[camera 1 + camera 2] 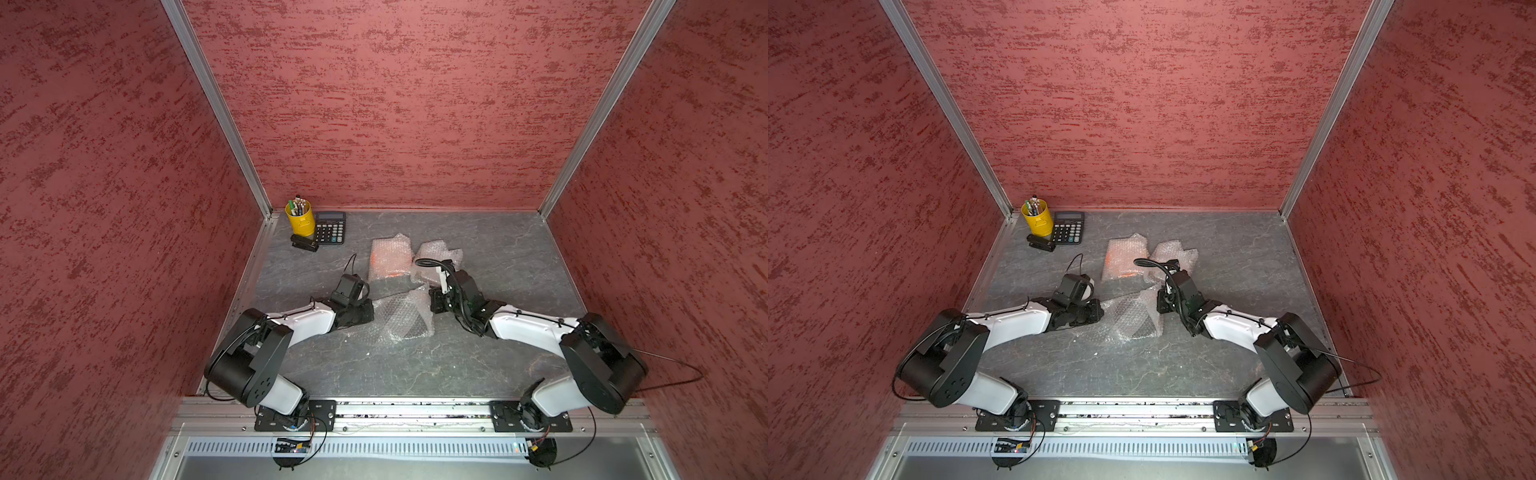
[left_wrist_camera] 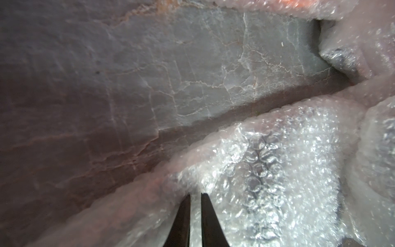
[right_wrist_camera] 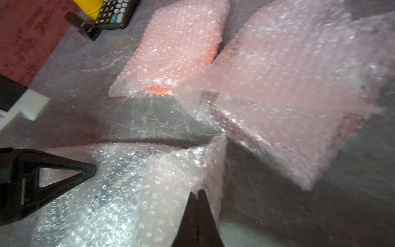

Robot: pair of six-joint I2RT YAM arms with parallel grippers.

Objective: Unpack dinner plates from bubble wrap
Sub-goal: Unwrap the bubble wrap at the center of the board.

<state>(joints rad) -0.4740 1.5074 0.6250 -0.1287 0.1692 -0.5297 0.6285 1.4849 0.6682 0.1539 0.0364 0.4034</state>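
Three bundles of bubble wrap lie mid-table. The nearest one [image 1: 405, 318] is partly spread, and a dark shape [image 1: 415, 329] shows through it. My left gripper [image 1: 371, 312] is shut on its left edge, with wrap pinched in the narrow slit between the fingertips [image 2: 195, 195]. My right gripper [image 1: 432, 301] is shut on a raised flap of the same wrap [image 3: 197, 192]. Behind it, an orange plate's rim [image 3: 159, 90] peeks from a folded bundle [image 1: 388, 259]. The third bundle [image 1: 438, 257] beside it looks reddish through its wrap [image 3: 277, 85].
In the back left corner stand a yellow pen cup [image 1: 300, 218], a black calculator [image 1: 330, 227] and a small black stapler [image 1: 304, 242]. Red textured walls close in three sides of the grey marbled table [image 1: 415, 365].
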